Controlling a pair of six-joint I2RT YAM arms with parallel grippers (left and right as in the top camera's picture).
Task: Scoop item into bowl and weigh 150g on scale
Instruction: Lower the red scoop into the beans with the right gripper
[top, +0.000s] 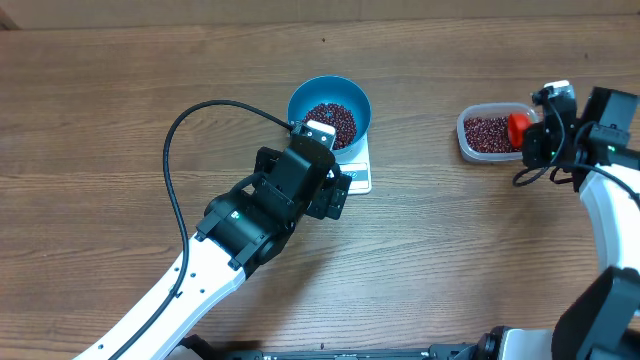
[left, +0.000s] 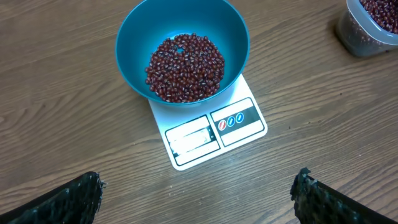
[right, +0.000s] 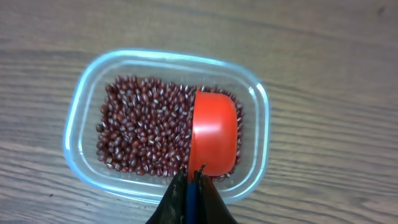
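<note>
While the right gripper (right: 193, 186) is pinched fully shut on the near end of the red scoop (right: 214, 134), the scoop's cup lies in the right half of the clear tub (right: 73, 134), down among the beans (right: 146, 130) that fill it. That grip at the handle end keeps the fingers out of the beans and leaves the cup free to dig. I cannot tell from the wrist view whether the cup is loaded.

In the overhead view the tub sits at the right of the frame, well apart from the weighing spot, so each scoopful would have to travel leftward across bare table (top: 120, 80).

The left gripper (left: 196, 202) is spread wide and holds nothing. Its two dark fingers (left: 68, 199) show only at the bottom corners of its wrist view, above the wood and short of the scale (left: 214, 130). My guess is that it is parked there so its camera looks straight at the reading.

The blue bowl (left: 140, 31) rests on the scale in the upper middle of that view, overhanging the platform but leaving the display (left: 193, 138) and button panel (left: 235, 120) uncovered at the front edge. A loose heap (left: 185, 67) of beans covers the bowl's bottom. The digits are too small to read, so how near the target weight it is I cannot say.
</note>
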